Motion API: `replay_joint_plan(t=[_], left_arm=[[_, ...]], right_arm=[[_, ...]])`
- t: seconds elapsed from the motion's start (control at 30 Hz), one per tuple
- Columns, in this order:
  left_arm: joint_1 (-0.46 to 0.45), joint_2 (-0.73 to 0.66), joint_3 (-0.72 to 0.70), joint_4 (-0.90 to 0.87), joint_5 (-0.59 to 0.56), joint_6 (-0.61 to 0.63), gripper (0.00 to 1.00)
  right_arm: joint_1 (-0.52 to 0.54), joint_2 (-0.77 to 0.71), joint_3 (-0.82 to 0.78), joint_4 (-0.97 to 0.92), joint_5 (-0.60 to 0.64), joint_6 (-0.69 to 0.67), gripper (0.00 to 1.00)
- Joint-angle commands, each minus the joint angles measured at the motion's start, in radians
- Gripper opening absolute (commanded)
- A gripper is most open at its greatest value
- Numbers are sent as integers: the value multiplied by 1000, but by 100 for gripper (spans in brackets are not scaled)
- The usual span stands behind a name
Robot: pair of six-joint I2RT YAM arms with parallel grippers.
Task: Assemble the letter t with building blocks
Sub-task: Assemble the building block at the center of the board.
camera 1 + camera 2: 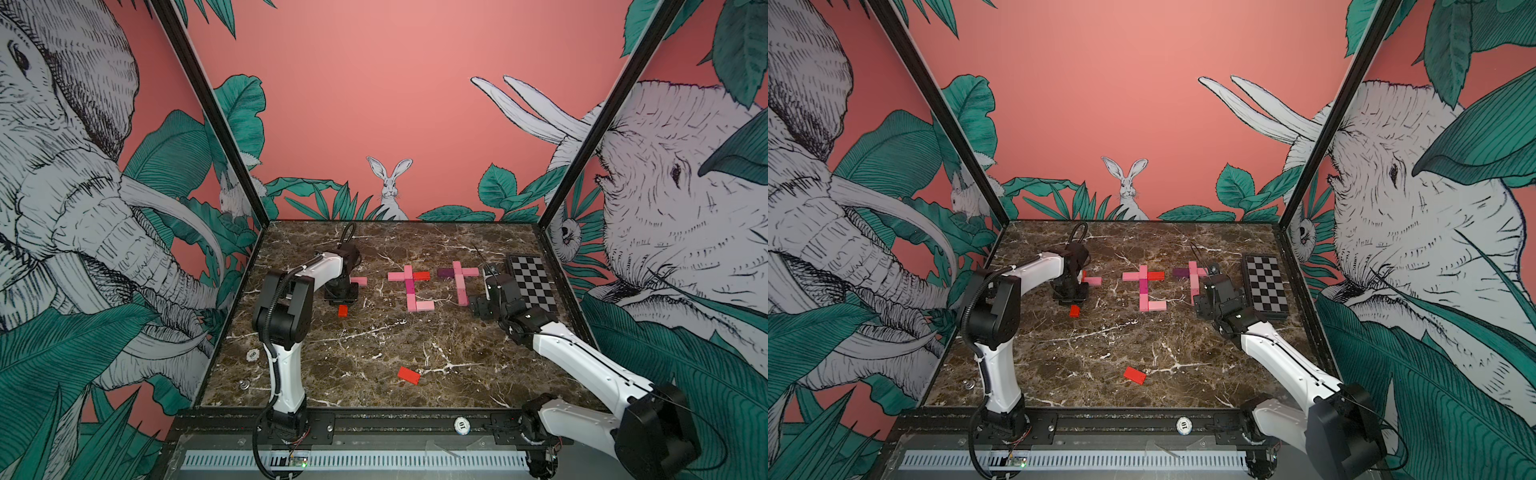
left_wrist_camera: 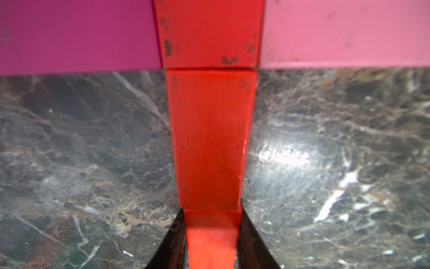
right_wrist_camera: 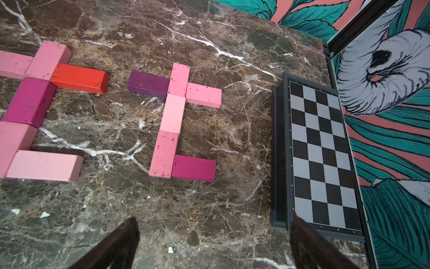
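- Currently the left gripper (image 2: 211,223) is closed to a narrow gap on a red block (image 2: 210,139), with its fingers on the two long side faces at one end
- The far end of that block butts against a second red block (image 2: 208,35), which in turn meets a third red one between a magenta block (image 2: 76,35) and a light pink block (image 2: 344,32). Judged step: seating a stem piece under the crossbar of a third letter, at the left of the table (image 1: 374,345)
- Right gripper (image 3: 213,219) stands fully open and holds nothing. It hovers near the checkered board (image 3: 321,151), beside the complete-looking right-hand t (image 3: 172,121)
- Middle t (image 1: 411,286) lies between the two arms. One spare red block (image 1: 409,375) lies flat and skewed, well apart from the letters, toward the near edge
- Handling, judged: the blocks look rigid, light and matte, with scuffed paint. Slip in the fingers is unlikely, but a light block will slide readily on the polished marble
- Grasp point: across the narrow width, on the long side faces, near mid-length. Align the wrist to the skew of the spare block first
- Risk: opening or lifting off-axis may drag the placed piece and open its joint with the second red block
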Motion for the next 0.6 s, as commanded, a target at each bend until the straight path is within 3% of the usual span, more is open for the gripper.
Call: replay_joint_plan(t=[0.0,0.57], left_arm=[[11,64,-22,44,-33,-7,35],[11,62,-26,44,-30,-4,40]], right_arm=[[-4,-4,-2,19,9,6,98],[-4,-5,-6,24,9,8,98]])
